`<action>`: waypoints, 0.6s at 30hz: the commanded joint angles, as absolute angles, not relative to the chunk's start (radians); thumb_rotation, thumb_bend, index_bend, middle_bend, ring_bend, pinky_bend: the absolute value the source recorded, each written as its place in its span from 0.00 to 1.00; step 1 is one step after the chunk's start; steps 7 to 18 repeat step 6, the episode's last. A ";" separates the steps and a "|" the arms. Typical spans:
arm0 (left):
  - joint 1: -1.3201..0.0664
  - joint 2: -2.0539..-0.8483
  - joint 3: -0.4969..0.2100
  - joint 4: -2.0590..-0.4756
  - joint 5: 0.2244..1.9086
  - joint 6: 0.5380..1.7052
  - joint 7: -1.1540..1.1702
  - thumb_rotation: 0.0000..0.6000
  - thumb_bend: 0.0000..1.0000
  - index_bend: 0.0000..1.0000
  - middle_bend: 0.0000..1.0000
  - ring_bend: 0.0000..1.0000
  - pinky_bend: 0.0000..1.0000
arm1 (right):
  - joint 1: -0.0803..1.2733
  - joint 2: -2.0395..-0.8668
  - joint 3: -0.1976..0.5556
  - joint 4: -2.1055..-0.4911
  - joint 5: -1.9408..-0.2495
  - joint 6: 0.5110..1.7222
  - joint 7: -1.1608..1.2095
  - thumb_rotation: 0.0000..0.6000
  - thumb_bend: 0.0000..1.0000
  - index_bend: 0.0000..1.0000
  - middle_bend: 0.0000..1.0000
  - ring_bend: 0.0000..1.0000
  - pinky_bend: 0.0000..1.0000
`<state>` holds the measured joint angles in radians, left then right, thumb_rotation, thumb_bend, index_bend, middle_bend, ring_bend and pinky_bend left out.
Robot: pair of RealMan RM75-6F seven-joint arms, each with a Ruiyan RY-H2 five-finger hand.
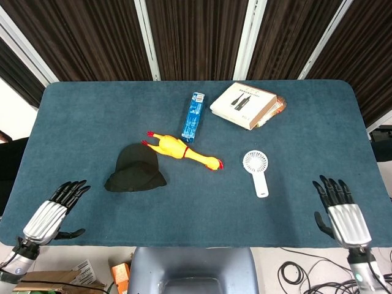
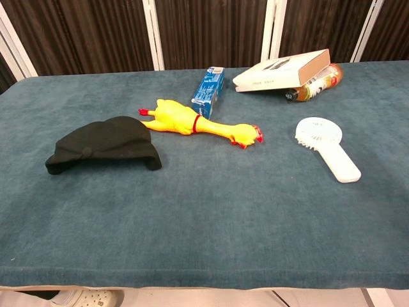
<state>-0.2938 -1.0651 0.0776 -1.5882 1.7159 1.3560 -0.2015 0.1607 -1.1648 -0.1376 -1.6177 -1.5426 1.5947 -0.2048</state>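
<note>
Left hand [image 1: 54, 210] and right hand [image 1: 339, 209] low, apparently empty, fingers spread forward.

You face a table [image 1: 92, 110] covered in blue-teal felt, backed by a wall of dark ribbed panels [image 1: 196, 37] split by white strips. Cables [image 1: 300, 275] trail on the pale floor below its near edge.

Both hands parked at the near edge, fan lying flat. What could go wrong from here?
1. The white fan lies flat on the cloth, so its low handle may slip from a pinch.
2. The box rests tilted on a bottle; a nudge could shift both.
3. The right robot hand is out of the chest view, so there is less depth cue.
</note>
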 commanded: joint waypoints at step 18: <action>-0.290 -1.069 0.075 -1.586 1.716 1.367 -0.199 1.00 0.00 0.00 0.00 0.00 0.03 | 0.138 -1.153 -0.126 -1.618 -1.546 1.556 -0.206 1.00 0.40 0.00 0.00 0.00 0.04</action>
